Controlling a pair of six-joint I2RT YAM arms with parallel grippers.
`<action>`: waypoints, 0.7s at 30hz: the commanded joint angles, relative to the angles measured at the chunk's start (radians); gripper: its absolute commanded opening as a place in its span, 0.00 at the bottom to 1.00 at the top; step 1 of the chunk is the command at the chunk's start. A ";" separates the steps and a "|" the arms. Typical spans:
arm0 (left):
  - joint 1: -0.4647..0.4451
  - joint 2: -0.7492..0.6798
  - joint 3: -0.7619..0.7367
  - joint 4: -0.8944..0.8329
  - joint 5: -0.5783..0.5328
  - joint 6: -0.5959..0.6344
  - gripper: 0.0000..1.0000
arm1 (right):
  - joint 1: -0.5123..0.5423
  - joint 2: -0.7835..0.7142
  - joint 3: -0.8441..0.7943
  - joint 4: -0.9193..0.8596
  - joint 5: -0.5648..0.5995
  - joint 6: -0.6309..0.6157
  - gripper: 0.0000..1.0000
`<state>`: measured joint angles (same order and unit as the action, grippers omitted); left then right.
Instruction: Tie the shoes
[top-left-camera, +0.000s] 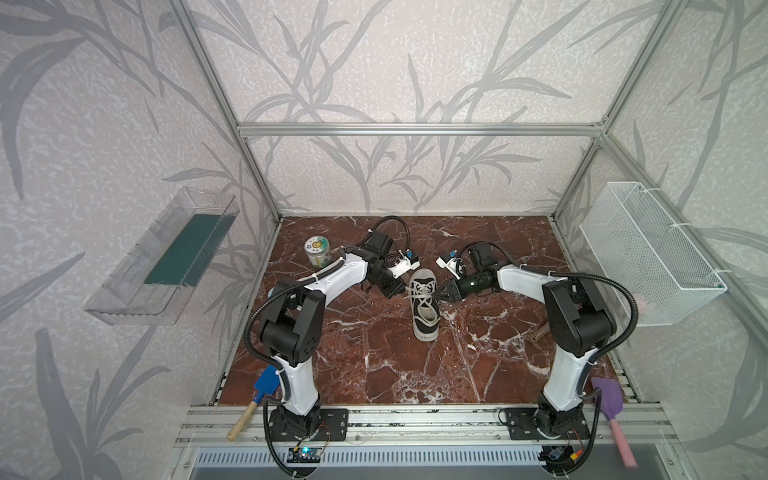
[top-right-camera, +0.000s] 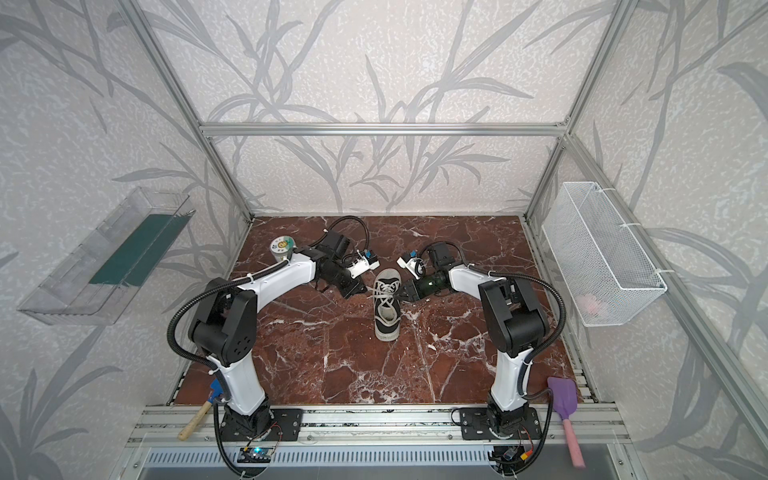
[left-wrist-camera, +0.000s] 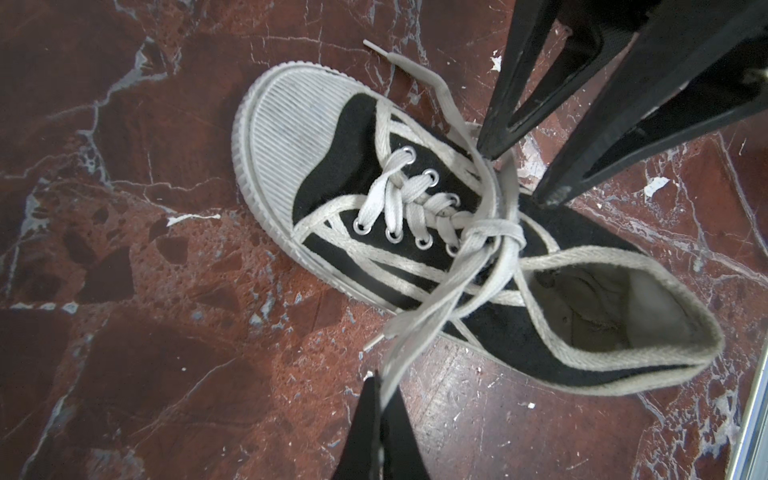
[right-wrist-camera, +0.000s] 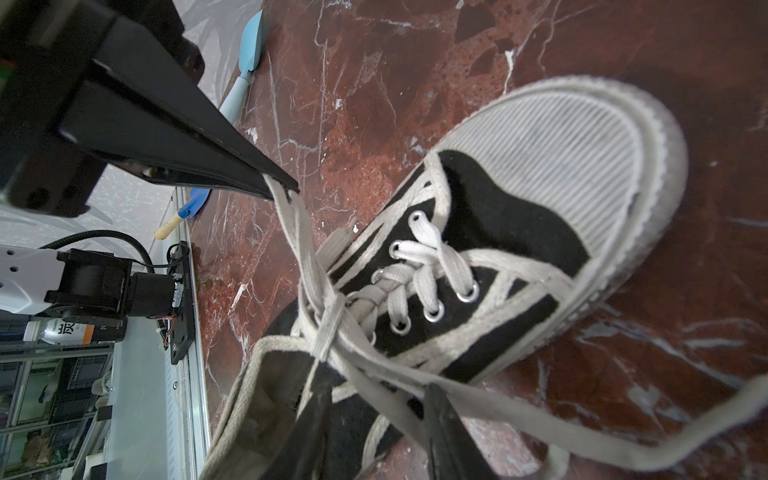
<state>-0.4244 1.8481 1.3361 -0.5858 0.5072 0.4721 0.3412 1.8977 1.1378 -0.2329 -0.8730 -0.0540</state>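
A small black canvas shoe (top-left-camera: 424, 307) (top-right-camera: 387, 309) with a white ribbed toe cap lies mid-table, toe toward the back wall. Its white laces (left-wrist-camera: 494, 232) (right-wrist-camera: 330, 320) cross in a first knot above the eyelets. My left gripper (top-left-camera: 402, 289) (left-wrist-camera: 380, 384) is shut on a lace strand pulled out to the shoe's left; its tip (right-wrist-camera: 282, 187) pinches that strand. My right gripper (top-left-camera: 439, 294) (right-wrist-camera: 374, 403) stands open at the shoe's right side, over the collar. Lace strands run between its fingers (left-wrist-camera: 490, 149) and drape over one finger.
A round tin (top-left-camera: 318, 251) stands at the back left behind the left arm. A blue spatula (top-left-camera: 264, 388) lies by the left base and a purple one (top-left-camera: 609, 405) by the right. On the side walls hang a clear bin (top-left-camera: 162, 257) and a wire basket (top-left-camera: 652, 253).
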 joint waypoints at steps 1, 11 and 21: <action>-0.002 0.003 0.023 -0.030 0.012 0.022 0.00 | -0.012 0.000 -0.001 0.022 0.002 0.026 0.37; -0.003 0.005 0.026 -0.032 0.016 0.019 0.00 | -0.025 -0.027 -0.039 0.043 0.125 0.047 0.23; -0.004 0.006 0.023 -0.035 0.016 0.018 0.00 | -0.011 -0.043 -0.058 0.005 0.171 0.036 0.16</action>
<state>-0.4244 1.8481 1.3361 -0.5945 0.5072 0.4725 0.3225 1.8954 1.0958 -0.2111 -0.7147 -0.0105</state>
